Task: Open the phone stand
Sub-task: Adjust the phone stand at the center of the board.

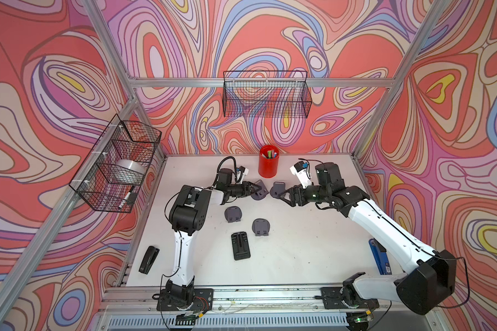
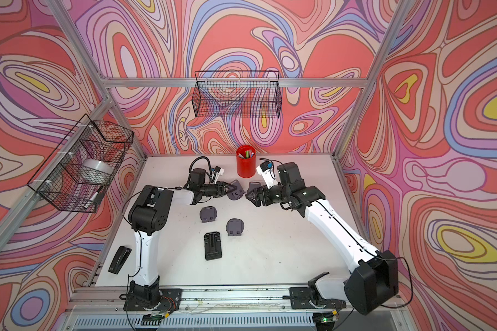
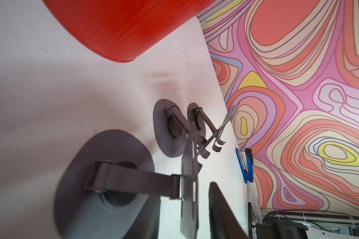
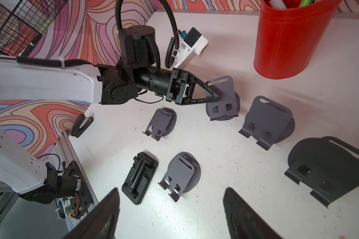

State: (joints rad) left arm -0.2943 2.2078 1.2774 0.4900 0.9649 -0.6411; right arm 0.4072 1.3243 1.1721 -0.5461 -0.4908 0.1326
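Left gripper [image 4: 217, 96], jaws slightly parted, straddles the plate edge, the natural hold, of a grey sheet-metal phone stand [image 4: 226, 91], seemingly light, stiff and slick; right gripper [image 4: 171, 192] gapes empty.

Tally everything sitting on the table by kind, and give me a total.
Grey phone stands: 5
Black folded phone stand: 1
Staplers: 2, one black, one blue
Red pen cup: 1
Total: 9

6 phone stands [image 4: 221, 94] [image 4: 265, 120] [image 4: 330, 165] [image 4: 160, 124] [image 4: 182, 171] [image 4: 140, 178], 2 staplers [image 1: 149, 259] [image 1: 377, 253], 1 cup [image 1: 268, 166]
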